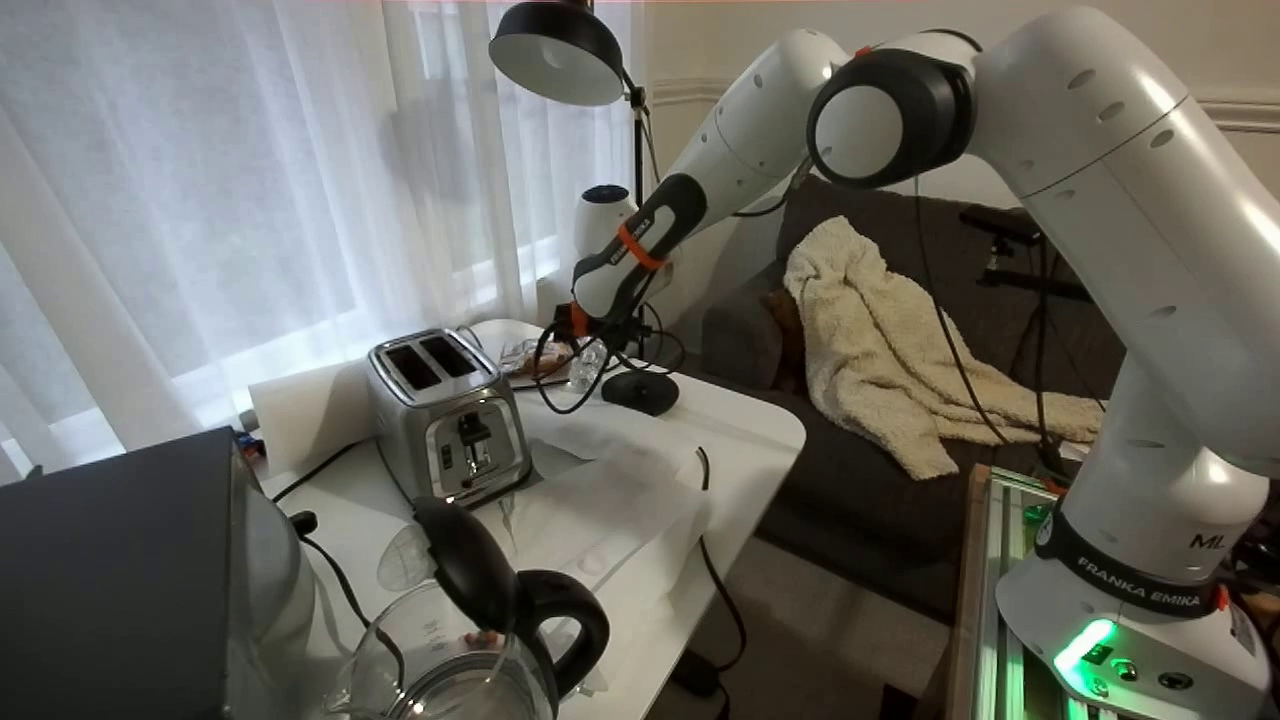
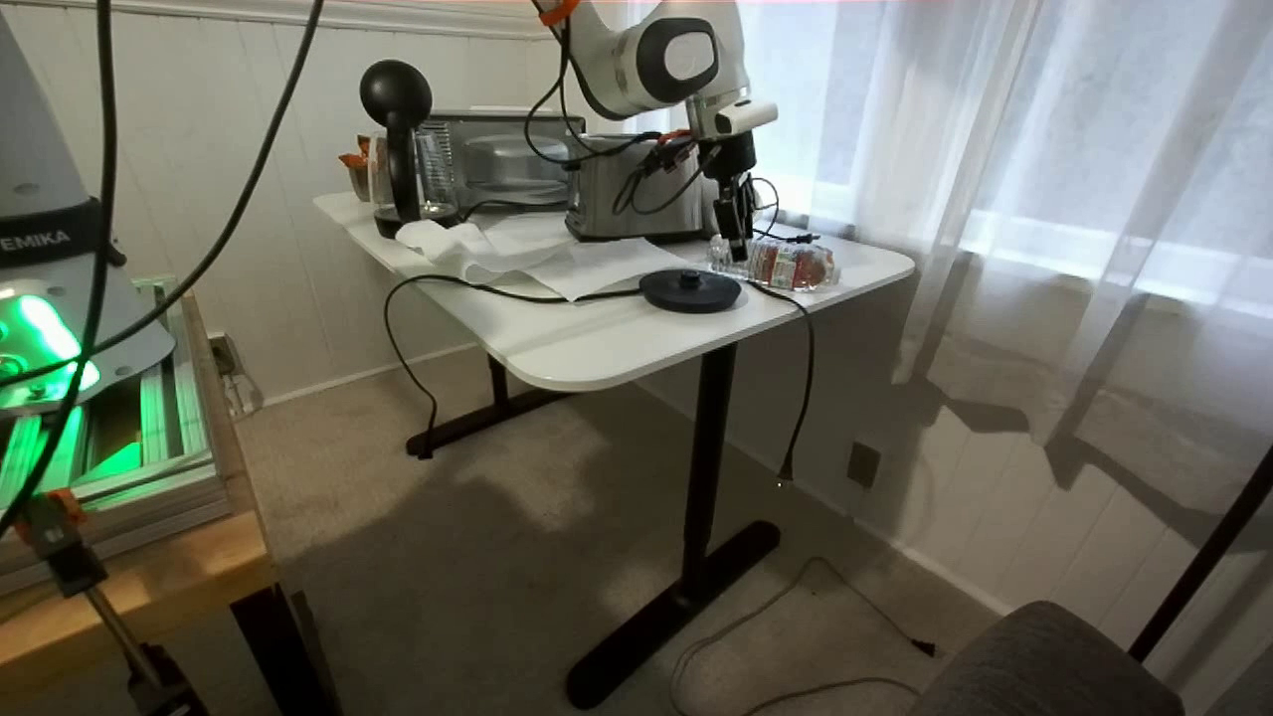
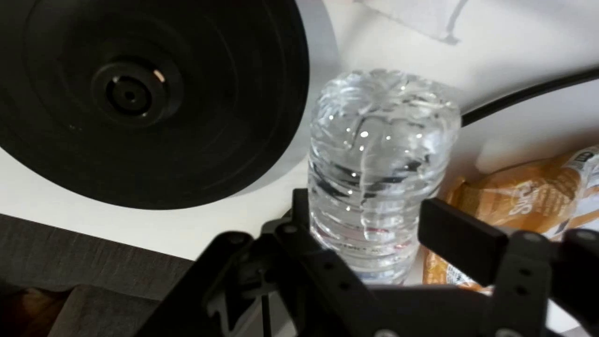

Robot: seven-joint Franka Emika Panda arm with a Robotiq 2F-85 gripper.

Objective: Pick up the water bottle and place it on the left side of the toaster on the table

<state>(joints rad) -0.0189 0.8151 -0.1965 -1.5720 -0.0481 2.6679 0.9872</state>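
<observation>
Exterior views share the table (image 2: 577, 343); wrist's looks down.

white table (image 2: 577, 343): toaster (image 1: 440, 425), glass kettle (image 2: 402, 164), boxy appliance (image 1: 110, 570), paper sheets (image 1: 610, 500), black round base (image 2: 686, 293) near orange packaging (image 3: 519, 201).

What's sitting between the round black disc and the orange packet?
In the wrist view, a clear water bottle is between the black disc and orange packet.

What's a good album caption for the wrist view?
Claw straddling a clear water bottle beside a round black base and an orange packet.
</observation>
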